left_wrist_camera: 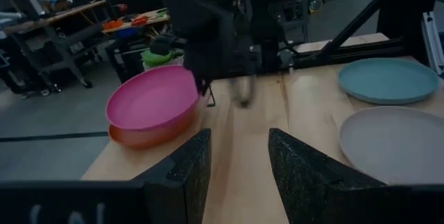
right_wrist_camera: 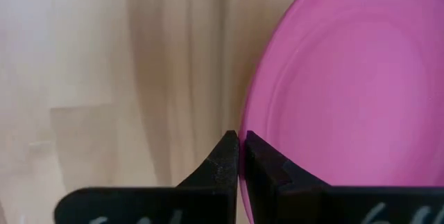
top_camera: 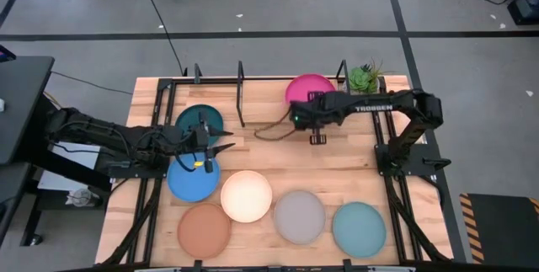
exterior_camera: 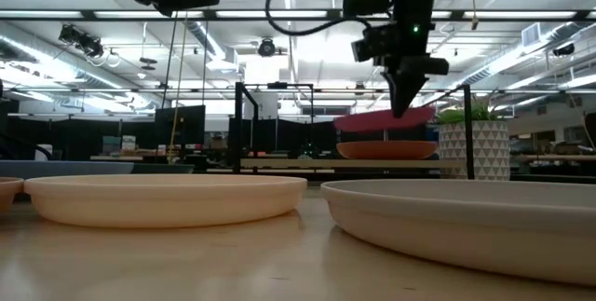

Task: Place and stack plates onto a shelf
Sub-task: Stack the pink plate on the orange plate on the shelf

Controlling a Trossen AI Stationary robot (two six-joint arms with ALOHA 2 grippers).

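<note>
The magenta plate [top_camera: 310, 88] sits at the shelf's [top_camera: 240, 95] right end, over the orange plate [exterior_camera: 386, 150]; the orange plate is hidden in the high view. My right gripper [right_wrist_camera: 240, 148] is shut on the magenta plate. My left gripper [top_camera: 215, 147] hangs open over the table's left part, between the dark teal plate [top_camera: 200, 120] and the blue plate [top_camera: 192, 179]. It touches nothing. The cream [top_camera: 246, 195], terracotta [top_camera: 204, 228], grey [top_camera: 299, 216] and light aqua [top_camera: 358, 226] plates lie flat near the table's near edge. My right gripper pinches the magenta plate's rim [right_wrist_camera: 244, 128] on the side toward the table's near edge, between its two fingers. The fingers [exterior_camera: 405, 96] come from above, pointing down. The plate is slightly tilted just over the orange plate; whether the two touch, I cannot tell.
A small green plant [top_camera: 364, 77] in a patterned pot [exterior_camera: 475, 143] stands right beside the magenta plate at the far right corner. The shelf's upright posts [top_camera: 240, 74] rise along the far edge. Bare wood [top_camera: 278, 158] lies between the shelf and the row of plates.
</note>
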